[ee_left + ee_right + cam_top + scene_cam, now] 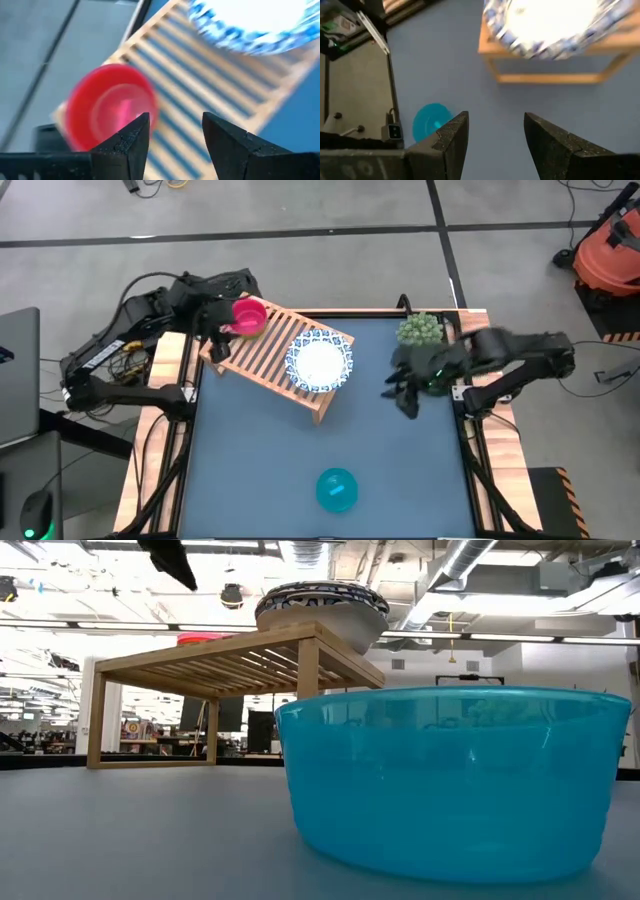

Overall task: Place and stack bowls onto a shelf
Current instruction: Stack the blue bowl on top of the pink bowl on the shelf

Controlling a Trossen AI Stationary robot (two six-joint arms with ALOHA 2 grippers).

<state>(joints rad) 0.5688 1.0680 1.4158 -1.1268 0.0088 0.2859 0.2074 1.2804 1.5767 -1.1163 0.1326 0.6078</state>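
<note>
The wooden slatted shelf (268, 350) stands at the table's far left on its legs. A small red-pink bowl (248, 316) sits on its far left corner, and a wide white bowl with a blue patterned rim (320, 360) sits on its right end. A teal bowl (337, 489) rests upright on the table near the front edge. My left gripper (175, 137) hovers open above the shelf, just beside the red-pink bowl (107, 105), touching nothing. My right gripper (495, 135) hangs open above the table's right side, with the teal bowl (431, 122) ahead of it.
A green bushy plant (420, 330) stands at the table's far right, close to my right arm. Bare blue table lies between the shelf and the teal bowl (450, 780). The low view shows open space under the shelf (230, 660).
</note>
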